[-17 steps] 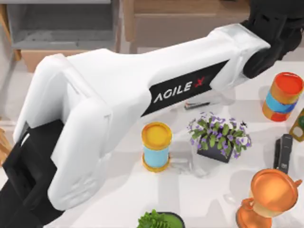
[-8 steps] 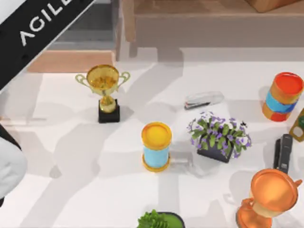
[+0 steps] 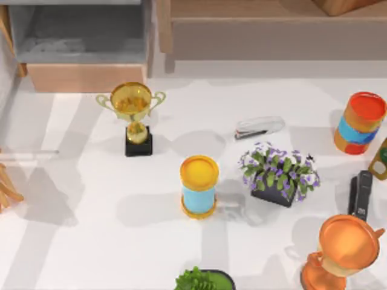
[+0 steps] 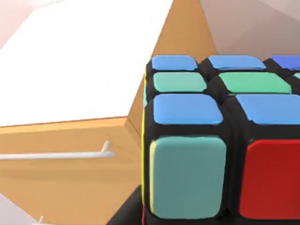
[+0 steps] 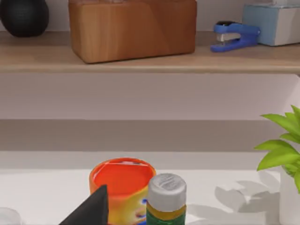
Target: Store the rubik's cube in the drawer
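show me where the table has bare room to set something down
The widest bare stretch is the white table at the top view's left, below the gold trophy on its black base and left of the yellow-lidded, pale blue can. The right side is crowded: purple flower pot, striped cylinder, copper trophy, black stapler.

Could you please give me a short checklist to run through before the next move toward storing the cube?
1. Rubik's cube close under the left wrist camera: ok; whether it is gripped: cannot tell.
2. Drawer pulled open: cannot tell.
3. Drawer interior free of other items: cannot tell.
4. Gold trophy stands just in front of the shelf unit's tan panel, near a likely approach path: not ok, mind it.
5. Cube's position relative to the drawer: cannot tell.
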Robot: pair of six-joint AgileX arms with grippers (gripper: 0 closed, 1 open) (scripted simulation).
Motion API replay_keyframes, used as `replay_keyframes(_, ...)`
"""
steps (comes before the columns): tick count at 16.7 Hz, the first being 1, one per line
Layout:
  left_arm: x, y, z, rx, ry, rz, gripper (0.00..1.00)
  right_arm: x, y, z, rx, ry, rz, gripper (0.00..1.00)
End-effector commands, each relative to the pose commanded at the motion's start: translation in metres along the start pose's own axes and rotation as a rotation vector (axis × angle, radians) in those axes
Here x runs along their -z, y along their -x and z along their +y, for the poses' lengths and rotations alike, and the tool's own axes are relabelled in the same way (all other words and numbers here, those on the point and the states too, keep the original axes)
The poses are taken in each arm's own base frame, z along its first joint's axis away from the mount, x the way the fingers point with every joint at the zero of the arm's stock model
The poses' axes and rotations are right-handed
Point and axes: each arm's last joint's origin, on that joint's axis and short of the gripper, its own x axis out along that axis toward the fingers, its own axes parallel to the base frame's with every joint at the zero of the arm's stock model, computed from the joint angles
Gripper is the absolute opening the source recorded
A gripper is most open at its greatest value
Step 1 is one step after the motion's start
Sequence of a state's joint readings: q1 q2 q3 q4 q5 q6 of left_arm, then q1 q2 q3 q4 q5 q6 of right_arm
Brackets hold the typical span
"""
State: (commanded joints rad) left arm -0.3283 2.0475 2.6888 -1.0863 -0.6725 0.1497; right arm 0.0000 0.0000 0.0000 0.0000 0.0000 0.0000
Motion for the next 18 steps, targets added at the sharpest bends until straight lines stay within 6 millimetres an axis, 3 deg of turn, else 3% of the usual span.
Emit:
replay_keyframes(4,0.046,-0.071,0.062,-0.005,-0.090,0.315,0.00,0.000,0.000,0.000,0.000,0.000,0.000,1.00)
replay_keyframes(8,0.117,-0.161,0.094,0.129,-0.114,0.653,0.00,0.000,0.000,0.000,0.000,0.000,0.000,1.00)
replay_keyframes(13,0.223,-0.254,0.106,0.371,-0.043,0.974,0.00,0.000,0.000,0.000,0.000,0.000,0.000,1.00)
replay_keyframes(16,0.269,-0.284,0.101,0.481,-0.002,1.079,0.00,0.000,0.000,0.000,0.000,0.000,0.000,1.00)
replay_keyframes(18,0.282,-0.291,0.099,0.512,0.009,1.111,0.00,0.000,0.000,0.000,0.000,0.000,0.000,1.00)
